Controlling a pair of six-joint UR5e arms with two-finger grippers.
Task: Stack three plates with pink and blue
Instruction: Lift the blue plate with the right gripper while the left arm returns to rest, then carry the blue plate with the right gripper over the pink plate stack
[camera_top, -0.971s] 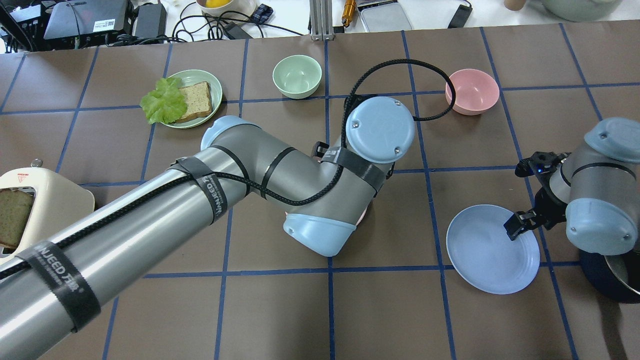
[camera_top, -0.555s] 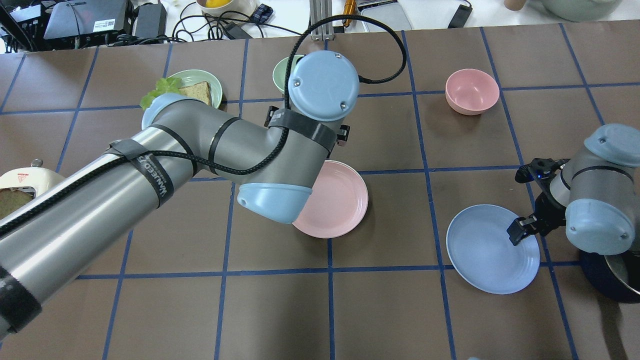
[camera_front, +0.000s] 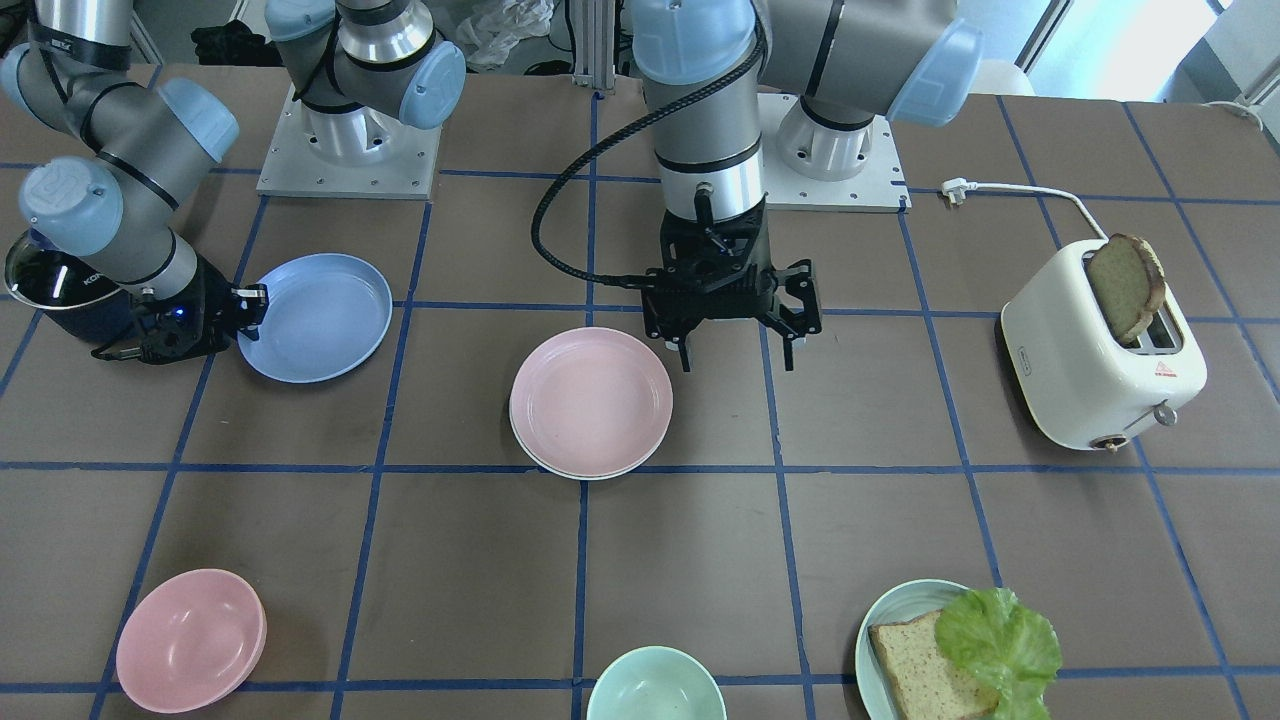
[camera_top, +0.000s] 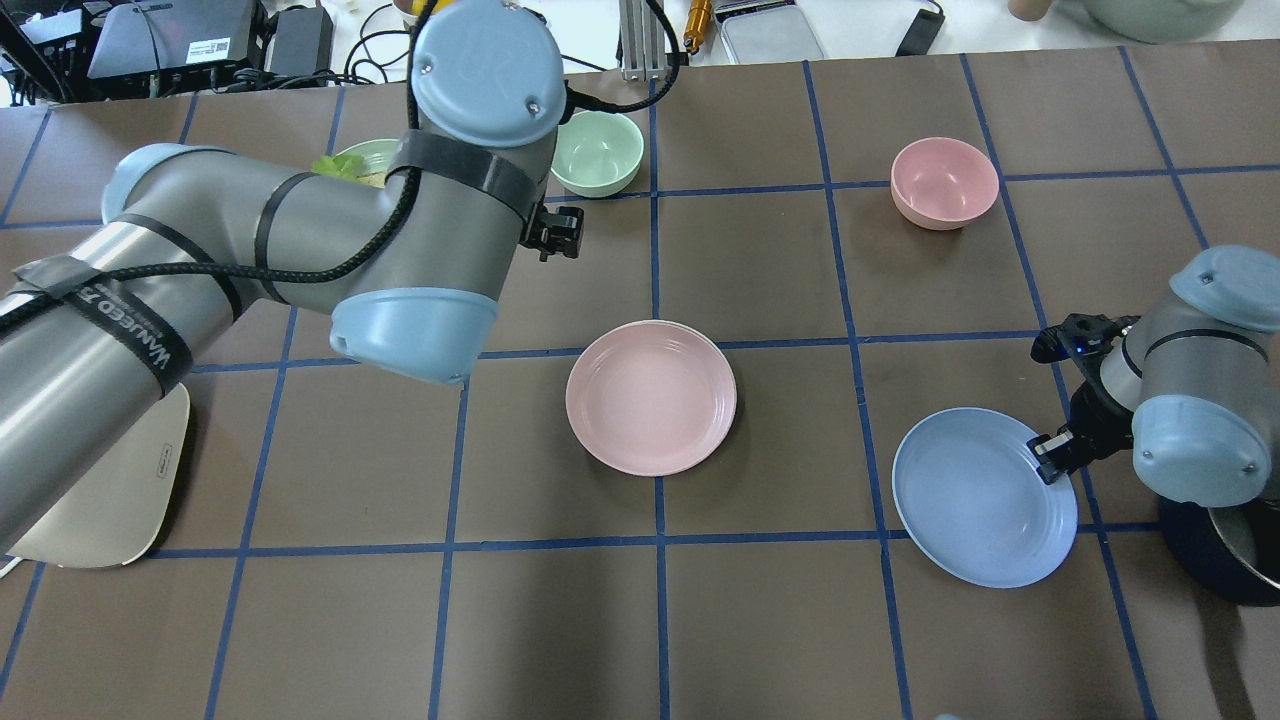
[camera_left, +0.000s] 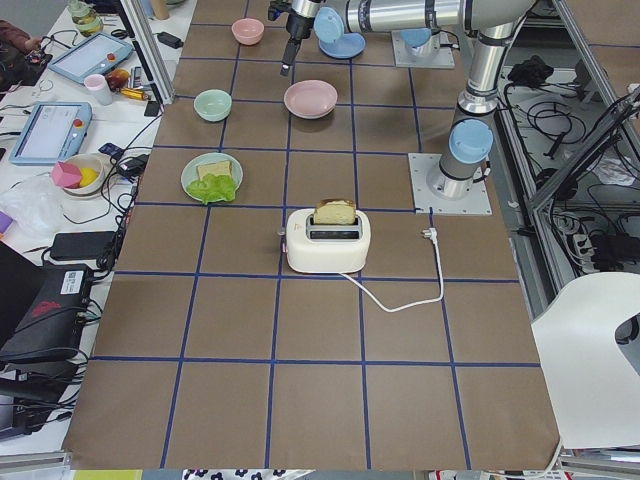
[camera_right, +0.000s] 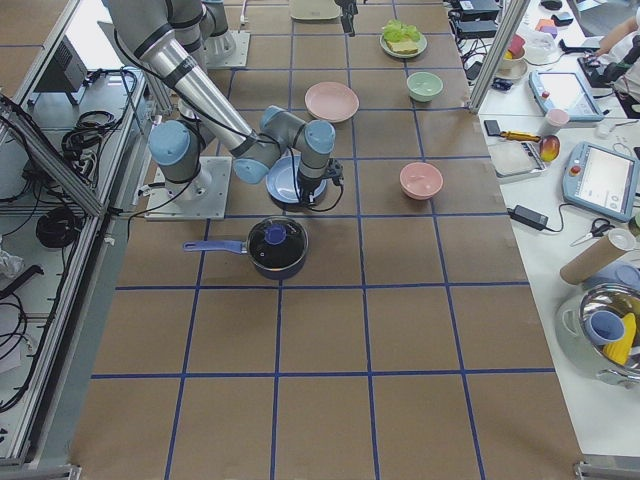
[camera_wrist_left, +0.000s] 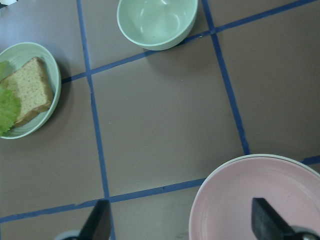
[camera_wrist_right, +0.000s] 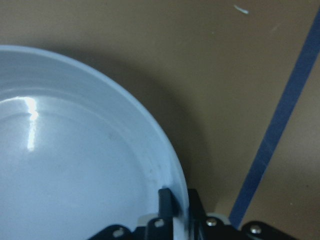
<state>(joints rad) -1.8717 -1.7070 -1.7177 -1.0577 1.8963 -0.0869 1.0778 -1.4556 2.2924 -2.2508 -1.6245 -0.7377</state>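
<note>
The pale pink plate (camera_top: 651, 397) lies at the table's middle on top of the cream-white plate, of which only a thin rim (camera_front: 570, 473) shows. My left gripper (camera_front: 735, 350) is open and empty, hanging high up, to the far left of this stack; its fingertips (camera_wrist_left: 265, 220) frame only part of the pink plate (camera_wrist_left: 255, 200) in the left wrist view. The light blue plate (camera_top: 985, 497) lies alone on the right. My right gripper (camera_top: 1055, 450) is shut on the blue plate's rim (camera_wrist_right: 175, 200), low at the table.
A pink bowl (camera_top: 944, 182) and a green bowl (camera_top: 596, 152) stand at the far side. A teal plate with bread and lettuce (camera_front: 950, 650) and a toaster (camera_front: 1100, 350) are on my left. A dark pot (camera_right: 277, 246) sits by my right arm.
My left arm has swung up and away to the far left, uncovering the pink plate. My right gripper has closed on the blue plate's rim.
</note>
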